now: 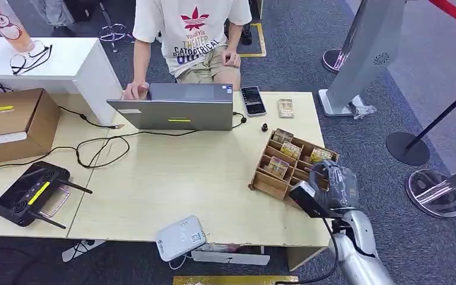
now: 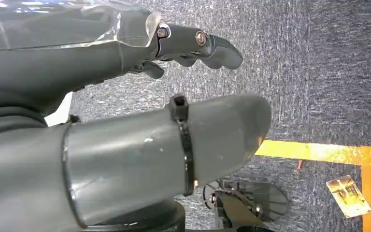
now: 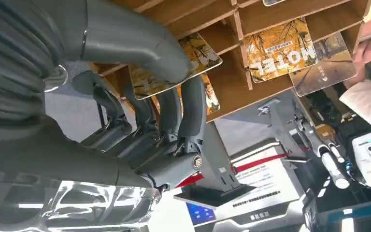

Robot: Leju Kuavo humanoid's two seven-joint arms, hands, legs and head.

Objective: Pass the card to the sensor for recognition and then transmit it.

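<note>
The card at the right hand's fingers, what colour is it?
Golden yellow with dark tree branches, on the card at the right hand; clearest in the right wrist view.

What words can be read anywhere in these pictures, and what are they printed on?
"MOTEL": on a yellow card in the wooden card rack, seen upside down in the right wrist view.
"THEATER": on the person's T-shirt; the other lines of print there are too blurred to read surely.
Small print on the white sensor, the cardboard box and the kiosk screen: too small to read.

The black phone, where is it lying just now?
In the head view, the black phone lies on the table's far edge, between the grey laptop and a loose card.
</note>
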